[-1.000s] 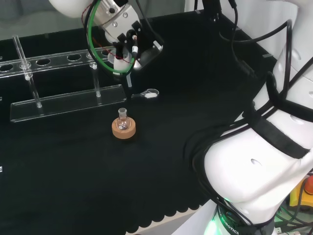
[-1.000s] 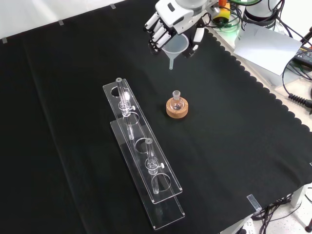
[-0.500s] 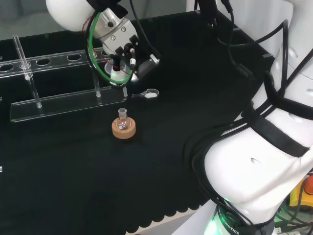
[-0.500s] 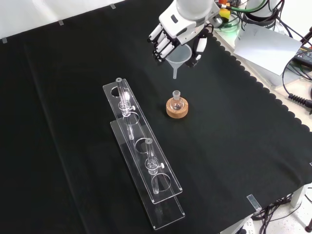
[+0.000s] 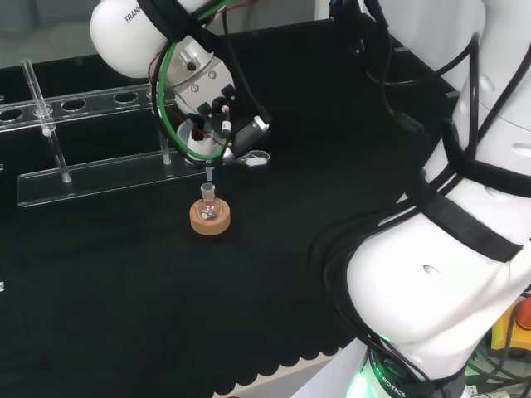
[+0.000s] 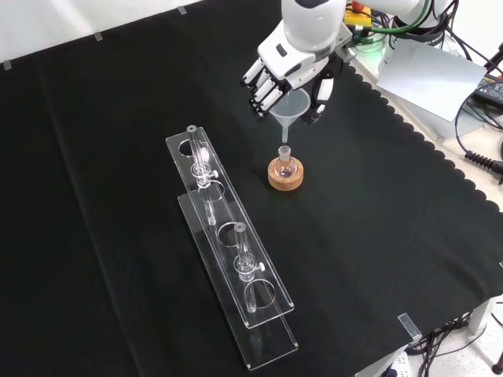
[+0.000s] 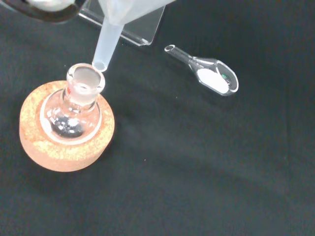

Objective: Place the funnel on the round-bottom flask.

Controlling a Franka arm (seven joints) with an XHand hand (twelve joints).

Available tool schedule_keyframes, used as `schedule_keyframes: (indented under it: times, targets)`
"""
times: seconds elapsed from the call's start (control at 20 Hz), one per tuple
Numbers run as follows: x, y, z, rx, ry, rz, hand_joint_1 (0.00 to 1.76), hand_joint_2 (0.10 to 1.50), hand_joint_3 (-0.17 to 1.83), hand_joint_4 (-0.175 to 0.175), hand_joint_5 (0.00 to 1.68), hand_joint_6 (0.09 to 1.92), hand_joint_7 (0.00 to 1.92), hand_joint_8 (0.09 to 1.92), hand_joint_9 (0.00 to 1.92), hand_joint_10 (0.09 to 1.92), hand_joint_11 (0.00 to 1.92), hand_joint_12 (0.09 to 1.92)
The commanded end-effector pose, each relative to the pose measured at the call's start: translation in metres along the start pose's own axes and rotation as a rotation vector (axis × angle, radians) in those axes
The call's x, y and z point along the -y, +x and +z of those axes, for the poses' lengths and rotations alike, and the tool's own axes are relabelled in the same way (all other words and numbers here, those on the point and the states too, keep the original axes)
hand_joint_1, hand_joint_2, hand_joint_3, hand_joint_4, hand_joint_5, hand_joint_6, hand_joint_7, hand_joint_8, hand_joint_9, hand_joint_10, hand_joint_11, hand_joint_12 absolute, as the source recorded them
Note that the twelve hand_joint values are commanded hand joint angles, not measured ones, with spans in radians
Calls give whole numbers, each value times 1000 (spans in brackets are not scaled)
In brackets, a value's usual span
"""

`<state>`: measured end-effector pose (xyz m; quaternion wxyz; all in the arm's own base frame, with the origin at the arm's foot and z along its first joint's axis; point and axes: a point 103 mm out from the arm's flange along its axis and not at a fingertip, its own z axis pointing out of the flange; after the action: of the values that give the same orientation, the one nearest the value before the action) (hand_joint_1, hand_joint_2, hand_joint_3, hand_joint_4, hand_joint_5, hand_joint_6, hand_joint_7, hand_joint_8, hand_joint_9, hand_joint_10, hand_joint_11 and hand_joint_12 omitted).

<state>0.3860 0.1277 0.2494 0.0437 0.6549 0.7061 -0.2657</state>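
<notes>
A small clear round-bottom flask stands upright in a cork ring on the black cloth. The hand is shut on a translucent white funnel, held upright just above the flask. In the wrist view the funnel's stem tip hangs right at the rim of the flask's open neck. Its cone is partly hidden by the fingers.
A long clear test-tube rack stands left of the flask in the front view. A small glass scoop with white powder lies on the cloth close to the flask. The cloth's scalloped edge runs along the right in the front view.
The hand has carried the funnel down and toward the flask; the stem tip now hangs right at the flask's neck. Flask, ring and rack have stayed put.
</notes>
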Motion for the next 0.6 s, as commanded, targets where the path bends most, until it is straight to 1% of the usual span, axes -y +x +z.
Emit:
schedule_keyframes:
  times: [0.05,0.25,0.6]
  targets:
    - [-3,2,7,-12,13,-3,867,739,663,-24,777,605,732,640,1006,469,567,1269]
    - [-5,3,10,-22,11,1,867,739,665,-25,776,607,732,640,1006,470,568,1269]
    - [-7,9,7,-9,8,-3,867,739,666,-26,774,611,731,641,1005,471,568,1268]
